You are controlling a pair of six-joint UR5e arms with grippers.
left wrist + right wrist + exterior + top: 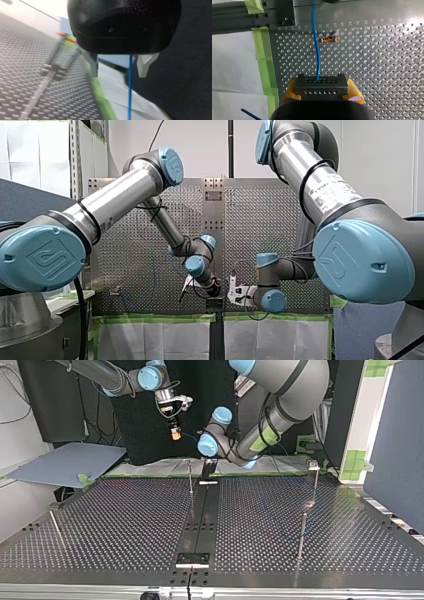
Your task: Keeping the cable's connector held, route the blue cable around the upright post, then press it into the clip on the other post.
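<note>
Right wrist view: the right gripper point(322, 89), with yellow pads point(290, 88), pinches a black connector point(321, 84) from both sides. The blue cable point(317, 55) leaves one of the connector's holes and runs ahead over the perforated tabletop point(374, 62) in a gentle curve. A small orange and metal clip point(329, 38) sits just beside the cable; whether they touch cannot be told. Green tape point(263, 57) borders the tabletop.

Left wrist view: the left gripper point(117, 72) has its metal fingers point(93, 63) spread. The cable hangs straight down between them, nearer one finger and gripped by neither.

Top view: both grippers are raised above the far edge of the tabletop, the right one at the view's left. The left gripper is just beside a thin upright post point(190, 477) near the middle. A second post point(315, 487) with a small fitting on top stands well apart, at the view's right.
</note>
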